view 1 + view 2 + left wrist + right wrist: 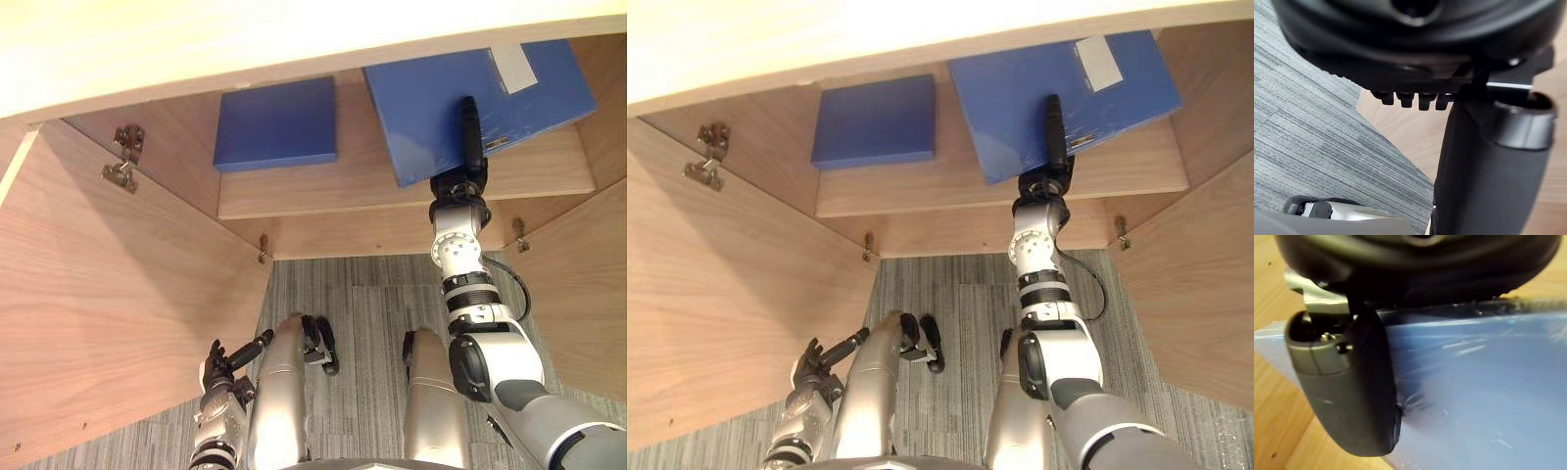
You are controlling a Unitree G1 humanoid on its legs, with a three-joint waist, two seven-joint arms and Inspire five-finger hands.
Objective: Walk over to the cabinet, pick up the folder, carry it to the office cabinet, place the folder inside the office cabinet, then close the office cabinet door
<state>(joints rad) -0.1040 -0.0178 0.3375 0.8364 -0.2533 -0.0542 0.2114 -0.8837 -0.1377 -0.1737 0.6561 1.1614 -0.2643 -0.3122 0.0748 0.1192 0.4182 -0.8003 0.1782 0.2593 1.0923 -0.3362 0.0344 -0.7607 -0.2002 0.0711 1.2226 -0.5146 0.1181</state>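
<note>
Right hand (pixel 460 182) reached up to the shelf (pixel 323 193) of the open office cabinet (pixel 171 162) in the left eye view, its thumb lying along the top face of the blue folder (pixel 431 98). The folder lay flat on the shelf at an angle, its near corner stopping short of the shelf's front edge and a white label (pixel 513 69) at its far end. A smaller blue binder (pixel 276 124) lay flat on the same shelf to the left, apart from the folder. The left hand (pixel 223 370) hung low beside the open left door (pixel 118 313), above the grey carpet (pixel 362 294). In the left wrist view, that hand's fingers (pixel 1405 99) were loose and held nothing, with carpet and door panel past them. In the right wrist view, the thumb (pixel 1347 391) pressed down on the folder's glossy blue cover, clamping it against fingers hidden beneath, with bare shelf wood beside it.
</note>
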